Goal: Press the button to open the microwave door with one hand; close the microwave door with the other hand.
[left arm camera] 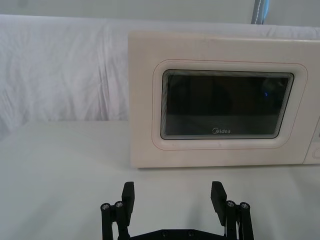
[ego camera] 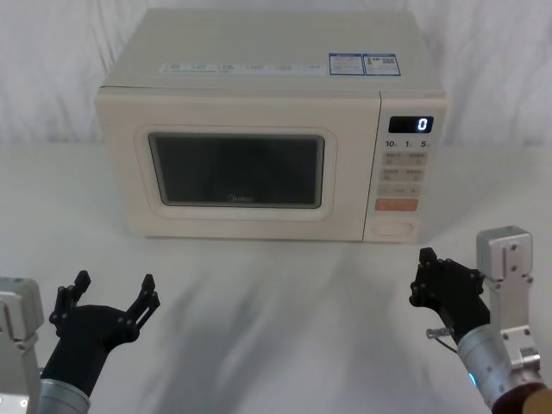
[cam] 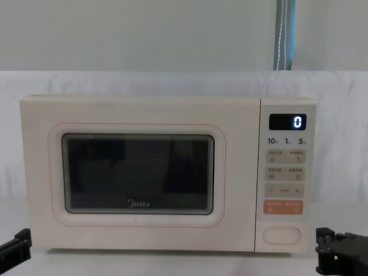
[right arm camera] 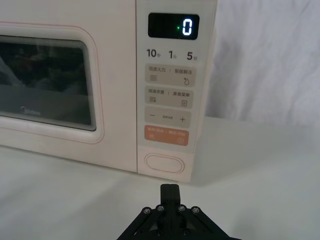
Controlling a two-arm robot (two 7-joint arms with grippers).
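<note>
Head view: left gripper (ego camera: 115, 287) spread, right gripper (ego camera: 429, 256) pinched; pill-shaped button (ego camera: 393, 229) untouched.

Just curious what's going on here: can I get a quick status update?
Left gripper open, low before microwave door. Right gripper shut, in front of button, not touching. Door closed. Nothing in the way.

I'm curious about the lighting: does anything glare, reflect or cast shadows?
Head view: soft grey shadows streak the tablecloth. Right wrist view: faint reflections in the microwave door window. Left wrist view: a small blue glint there. Chest view: even light, display glowing.
</note>
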